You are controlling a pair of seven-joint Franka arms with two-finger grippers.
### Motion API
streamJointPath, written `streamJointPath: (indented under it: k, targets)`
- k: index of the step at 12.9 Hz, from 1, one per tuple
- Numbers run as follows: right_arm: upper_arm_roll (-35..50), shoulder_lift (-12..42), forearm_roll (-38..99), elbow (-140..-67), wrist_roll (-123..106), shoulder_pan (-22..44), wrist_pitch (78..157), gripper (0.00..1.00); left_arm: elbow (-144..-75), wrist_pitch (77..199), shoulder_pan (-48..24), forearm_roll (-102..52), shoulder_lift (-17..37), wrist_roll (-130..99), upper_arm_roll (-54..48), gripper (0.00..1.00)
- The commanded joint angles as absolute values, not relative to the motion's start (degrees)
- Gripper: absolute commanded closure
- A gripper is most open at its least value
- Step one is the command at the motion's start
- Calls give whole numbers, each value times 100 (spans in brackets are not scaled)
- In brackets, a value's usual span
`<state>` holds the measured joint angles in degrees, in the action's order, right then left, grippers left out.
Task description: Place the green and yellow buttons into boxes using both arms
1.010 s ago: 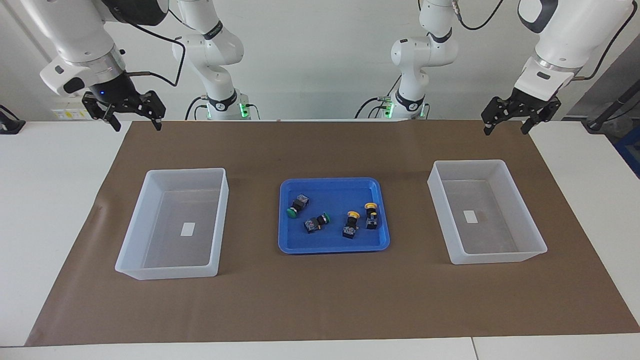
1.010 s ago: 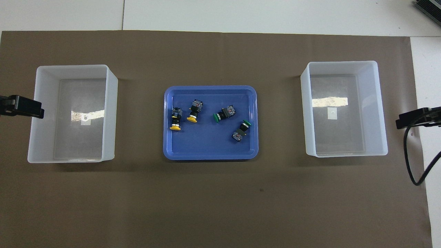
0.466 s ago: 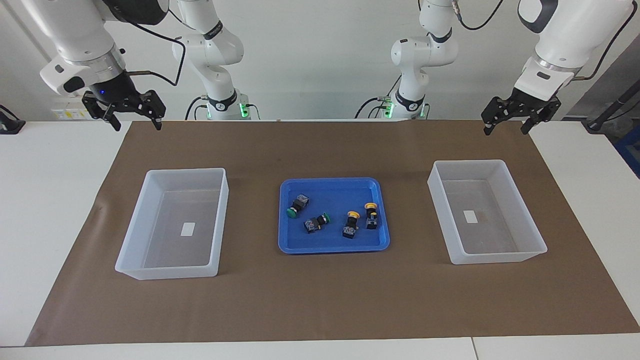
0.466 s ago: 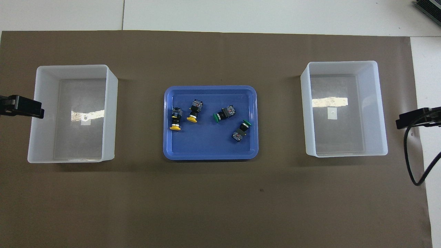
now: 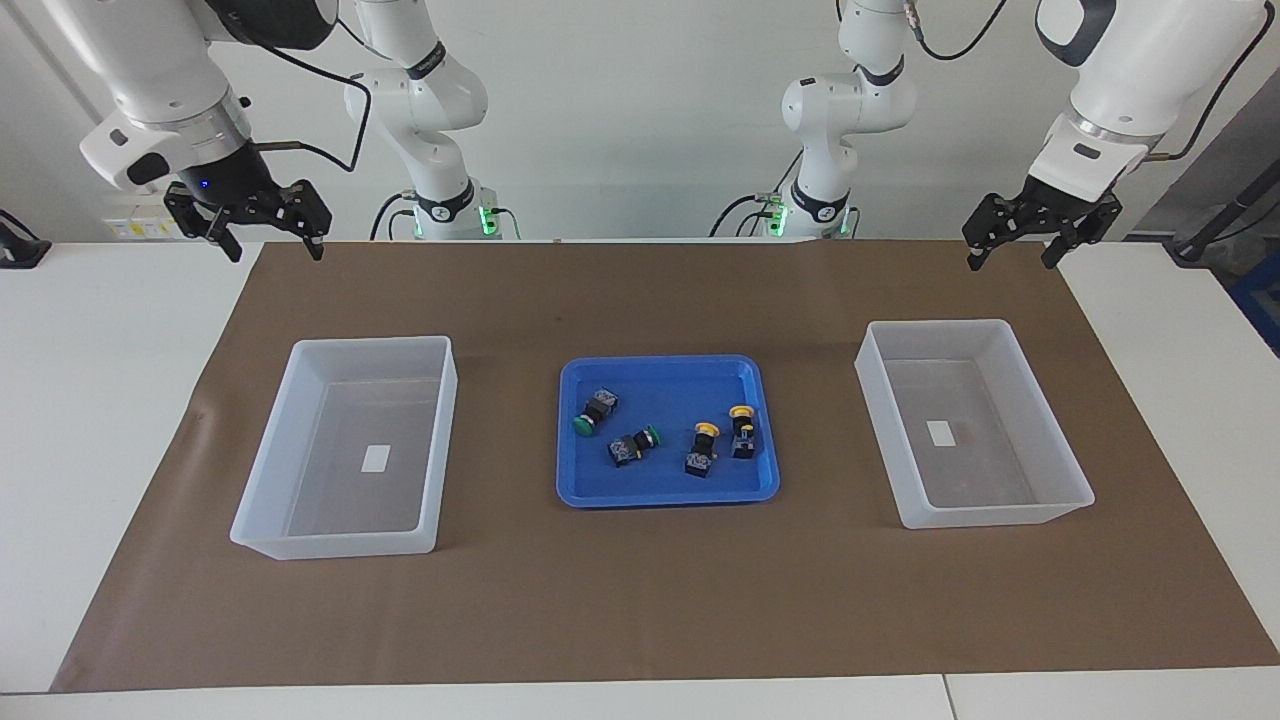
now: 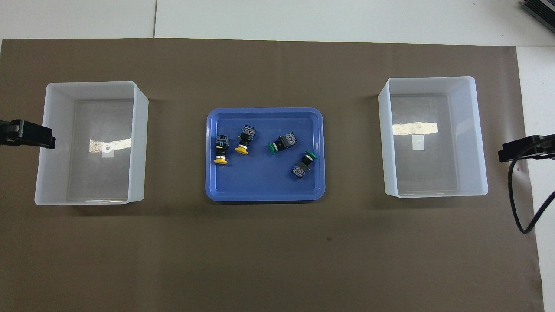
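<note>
- Nothing is sorted yet: all four buttons lie in the blue tray [image 5: 575,480] at the middle of the mat [image 5: 650,600].
- The two green buttons [image 5: 597,411] [image 5: 634,445] lie toward the right arm's end of the tray, the two yellow buttons [image 5: 702,449] [image 5: 742,430] just beside each other toward the left arm's end.
- Both boxes hold only a small white label: one box [image 5: 300,440] at the right arm's end, the other box [image 5: 1050,440] at the left arm's end.
- The right gripper [image 5: 271,246] hangs with fingers apart and empty over the mat's side edge, well apart from the tray.
- The left gripper [image 5: 1010,254] likewise hangs spread and empty over its own side of the mat.
- All four picks and drops remain, I judge.
- The bases of the same two arms [image 5: 430,110] stand at the table's edge, out of the way.
- Nothing blocks either reach; the tray's low rim and the closely paired yellow ones may crowd a grasp.
</note>
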<state>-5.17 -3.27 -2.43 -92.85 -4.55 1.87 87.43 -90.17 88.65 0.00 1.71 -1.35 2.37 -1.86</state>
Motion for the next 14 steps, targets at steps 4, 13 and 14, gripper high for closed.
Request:
streamJointPath:
  k: [4, 13, 14]
  targets:
    - [-291, -360, -97, -9264, 832, 167, 8701, 0, -9079, 8789, -44, 167, -202, 255, -211, 0]
    - [246, 393, 352, -9492, 3653, 815, 10069, 0, -11284, 11554, -1369, 158, -573, -368, -264, 0]
    - [246, 665, 352, -9483, 3865, 1000, 10403, 0, -11372, 11888, -1597, 158, -406, -604, -264, 0]
